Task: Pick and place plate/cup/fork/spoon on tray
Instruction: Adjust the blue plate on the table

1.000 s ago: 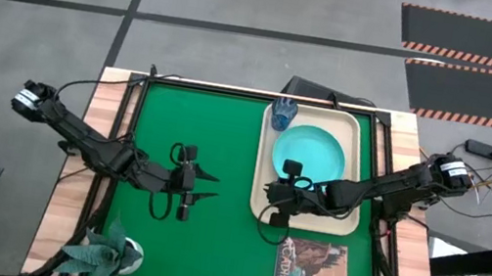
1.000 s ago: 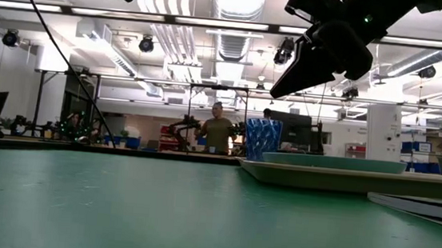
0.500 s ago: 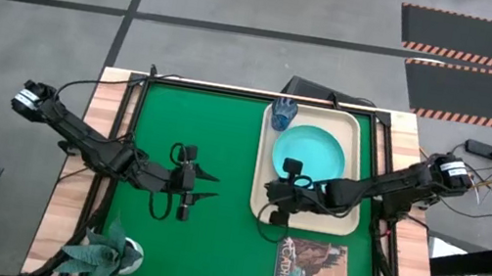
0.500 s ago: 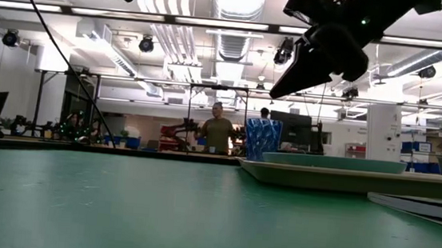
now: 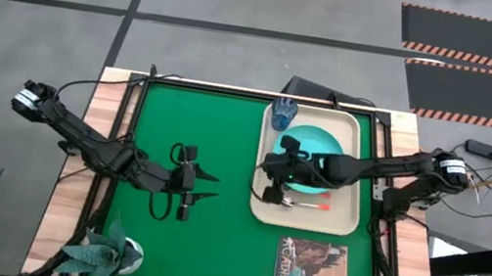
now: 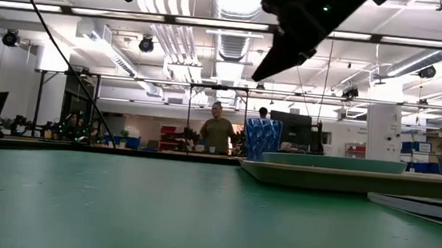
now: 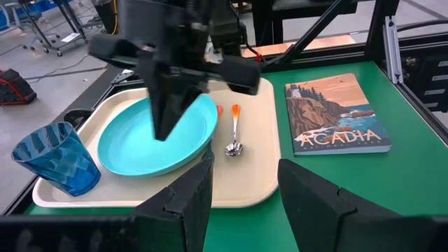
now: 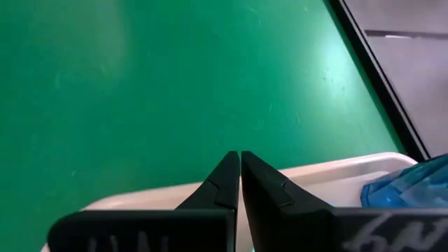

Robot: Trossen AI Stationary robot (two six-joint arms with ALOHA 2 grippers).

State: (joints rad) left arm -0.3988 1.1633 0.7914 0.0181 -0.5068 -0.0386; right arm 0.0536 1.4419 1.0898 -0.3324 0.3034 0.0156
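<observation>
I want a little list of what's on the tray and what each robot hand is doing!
tray: beige, on the green table
plate: turquoise, on the tray
cup: blue, in a tray corner beside the plate
spoon: on the tray beside the plate
fork: red handle partly hidden by the plate; prongs not visible
left gripper: open, empty, over the green mat
right gripper: shut, empty, above the tray's edge

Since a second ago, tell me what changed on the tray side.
The right hand swung from the tray's near edge toward the cup end, lifting and closing empty, uncovering the spoon lying beside the plate. The left hand, plate and cup stayed put.
</observation>
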